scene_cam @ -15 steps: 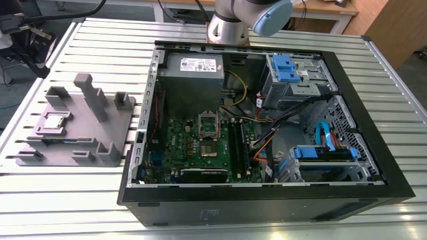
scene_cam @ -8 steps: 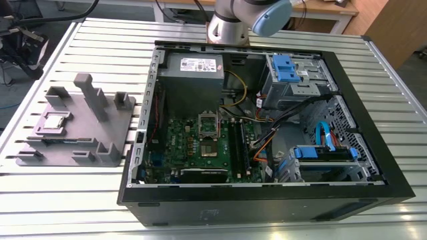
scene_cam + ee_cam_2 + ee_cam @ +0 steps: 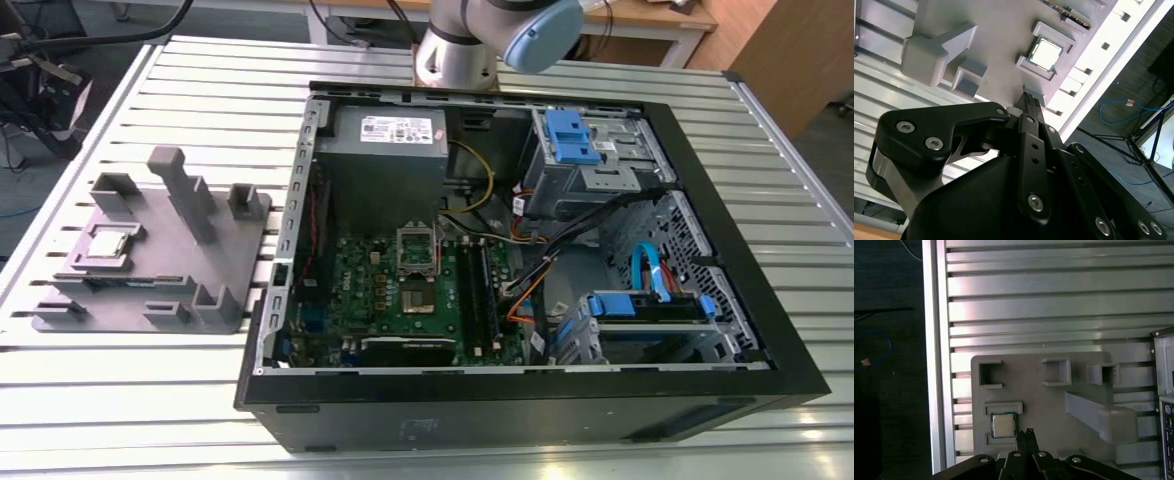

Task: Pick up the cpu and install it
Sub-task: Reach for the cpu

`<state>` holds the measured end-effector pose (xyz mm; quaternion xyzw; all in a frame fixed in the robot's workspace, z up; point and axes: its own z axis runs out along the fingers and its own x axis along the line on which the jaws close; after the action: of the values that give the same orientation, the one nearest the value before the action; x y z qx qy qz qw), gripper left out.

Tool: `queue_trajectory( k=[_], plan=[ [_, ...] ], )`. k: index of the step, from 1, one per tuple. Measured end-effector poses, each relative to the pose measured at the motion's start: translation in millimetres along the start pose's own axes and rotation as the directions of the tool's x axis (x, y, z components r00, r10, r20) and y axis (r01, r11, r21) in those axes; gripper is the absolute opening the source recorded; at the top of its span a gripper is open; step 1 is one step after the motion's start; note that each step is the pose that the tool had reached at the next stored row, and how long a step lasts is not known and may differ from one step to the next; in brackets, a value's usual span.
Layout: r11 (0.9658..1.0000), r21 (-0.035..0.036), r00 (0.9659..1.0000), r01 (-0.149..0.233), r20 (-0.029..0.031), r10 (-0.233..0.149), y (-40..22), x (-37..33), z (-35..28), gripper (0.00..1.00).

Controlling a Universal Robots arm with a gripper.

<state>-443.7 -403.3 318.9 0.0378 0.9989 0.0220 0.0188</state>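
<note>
I am hanging my gripper [image 3: 1027, 431] over the grey plastic fixture [image 3: 1054, 405], and its two fingers are pressing together at the tips with nothing between them, as both wrist views are showing. The cpu [image 3: 1002, 425] is lying flat in its shallow square pocket on the fixture, pale metal top facing up, and my fingertips are sitting near it but apart from it, not touching. In the exterior view the fixture [image 3: 147, 270] is resting on the slatted metal table [image 3: 134, 390] at about nine o'clock from the open computer case [image 3: 534, 385], and the cpu [image 3: 110, 243] is lying toward the fixture's nine o'clock side. Inside the case the green board [image 3: 400, 300] is lying flat, with its metal-framed socket [image 3: 416, 250] at about twelve o'clock on it, well apart from the cpu.
</note>
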Motion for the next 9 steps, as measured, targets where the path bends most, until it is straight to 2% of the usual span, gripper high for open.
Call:
queue_trajectory(
  k=[4, 9],
  plan=[
    [1.0, 0.0001, 1.0, 0.0, -0.0001, 0.0, -0.3, 2.0, 3.0, 0.11],
    [1.0, 0.0, 1.0, 0.0, 0.0001, 0.0, -0.9, 5.8, 9.9, 0.11]
  ],
)
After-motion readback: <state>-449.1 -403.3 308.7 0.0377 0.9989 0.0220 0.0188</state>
